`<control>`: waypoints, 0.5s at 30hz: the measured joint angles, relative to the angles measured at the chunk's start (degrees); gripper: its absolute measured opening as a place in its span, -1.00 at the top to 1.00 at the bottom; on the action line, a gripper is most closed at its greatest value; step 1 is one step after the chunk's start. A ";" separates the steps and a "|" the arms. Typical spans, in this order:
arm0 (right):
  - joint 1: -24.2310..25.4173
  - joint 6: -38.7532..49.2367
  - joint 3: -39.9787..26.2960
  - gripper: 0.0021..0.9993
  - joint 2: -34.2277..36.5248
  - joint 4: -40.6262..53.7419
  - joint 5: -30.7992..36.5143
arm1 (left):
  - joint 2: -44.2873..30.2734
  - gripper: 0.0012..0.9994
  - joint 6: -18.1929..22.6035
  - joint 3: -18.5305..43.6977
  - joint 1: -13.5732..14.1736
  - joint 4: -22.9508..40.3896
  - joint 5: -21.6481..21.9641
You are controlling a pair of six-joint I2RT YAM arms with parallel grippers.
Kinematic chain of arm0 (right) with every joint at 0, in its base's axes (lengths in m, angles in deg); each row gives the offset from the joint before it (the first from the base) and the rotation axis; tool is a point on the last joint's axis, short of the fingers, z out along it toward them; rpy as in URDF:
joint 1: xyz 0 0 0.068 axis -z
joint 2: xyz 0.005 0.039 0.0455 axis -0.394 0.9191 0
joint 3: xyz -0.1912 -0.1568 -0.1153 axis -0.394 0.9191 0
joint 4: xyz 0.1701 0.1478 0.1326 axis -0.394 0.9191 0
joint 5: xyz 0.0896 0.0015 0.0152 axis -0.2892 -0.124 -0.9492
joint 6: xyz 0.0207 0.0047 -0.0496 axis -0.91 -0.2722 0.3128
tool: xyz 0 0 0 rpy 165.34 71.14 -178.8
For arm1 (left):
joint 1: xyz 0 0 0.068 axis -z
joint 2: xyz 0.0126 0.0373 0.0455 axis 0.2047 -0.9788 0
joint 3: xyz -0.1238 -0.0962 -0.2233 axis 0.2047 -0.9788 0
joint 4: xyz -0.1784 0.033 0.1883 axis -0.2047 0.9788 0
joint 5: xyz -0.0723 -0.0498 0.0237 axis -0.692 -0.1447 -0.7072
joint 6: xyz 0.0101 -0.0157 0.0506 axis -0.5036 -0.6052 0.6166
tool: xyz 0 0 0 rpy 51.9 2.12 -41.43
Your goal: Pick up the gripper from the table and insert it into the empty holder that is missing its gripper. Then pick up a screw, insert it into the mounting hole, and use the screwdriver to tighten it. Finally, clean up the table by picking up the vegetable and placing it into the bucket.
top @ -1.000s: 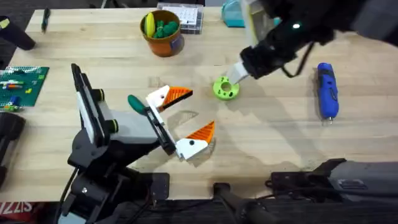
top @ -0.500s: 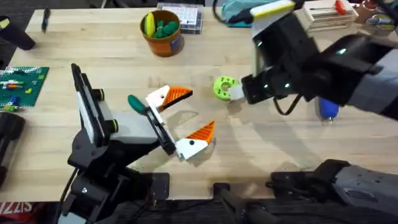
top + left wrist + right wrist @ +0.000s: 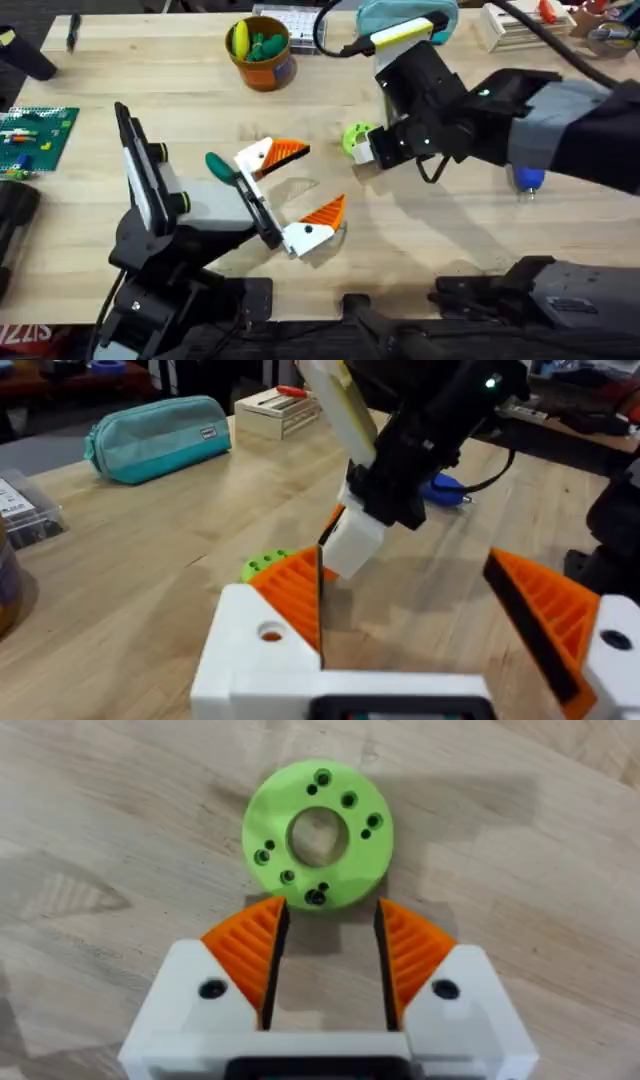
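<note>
Starting at your left: the left gripper point(image 3: 300, 192) rests low over the table point(image 3: 150, 70), its orange-padded fingers spread wide and holding nothing. The dark-green vegetable point(image 3: 220, 166) lies on the wood just beside the upper finger; you cannot tell from overhead whether it touches it. Behind, toward the far edge, the bucket point(image 3: 262, 66) stands upright with a yellow toy and green pieces inside.

At the centre, the green ring point(image 3: 318, 834) lies flat on the table, its centre hole and small bores facing up. The right gripper point(image 3: 327, 955) has reached in from the right and sits low beside this ring. Its fingers are partly open, a clear gap between the pads, with nothing gripped; the fingertips stand just short of the ring's rim on either side. In the left wrist view the ring point(image 3: 262, 564) shows behind the left finger.

At your right, the screwdriver point(image 3: 527, 178) lies on the table, mostly hidden behind the right arm. A teal pouch point(image 3: 158, 436) lies at the far edge.
</note>
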 joint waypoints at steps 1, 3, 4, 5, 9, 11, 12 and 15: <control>0.00 0.00 0.00 -0.08 0.29 -0.15 -0.01 | 0.00 -0.97 0.00 0.00 0.00 0.00 0.00; 0.00 -0.01 0.00 -0.08 0.85 -0.54 -0.02 | 0.02 -0.97 0.00 0.00 0.00 0.00 0.00; 0.00 -0.04 0.00 -0.08 1.07 -0.66 -0.03 | 0.01 -0.97 0.00 0.00 0.00 0.00 0.00; 0.00 -0.12 0.00 -0.08 1.28 -0.74 -0.03 | 0.01 -0.97 0.00 0.00 0.00 0.00 0.00; -0.03 -0.30 0.00 -0.08 2.17 -0.85 -0.07 | 0.00 -0.97 0.00 0.00 0.00 0.00 0.00; -0.09 -0.44 0.00 -0.08 2.58 -1.30 -0.26 | 0.01 -0.97 0.00 0.00 0.00 0.00 -0.01; -0.18 -0.44 0.00 -0.08 2.73 -1.53 -0.43 | 0.00 -0.97 0.00 0.00 0.00 0.00 0.00; -0.42 -0.44 0.02 -0.08 3.02 -2.10 -0.59 | 0.00 -0.97 0.00 0.00 0.00 0.00 0.00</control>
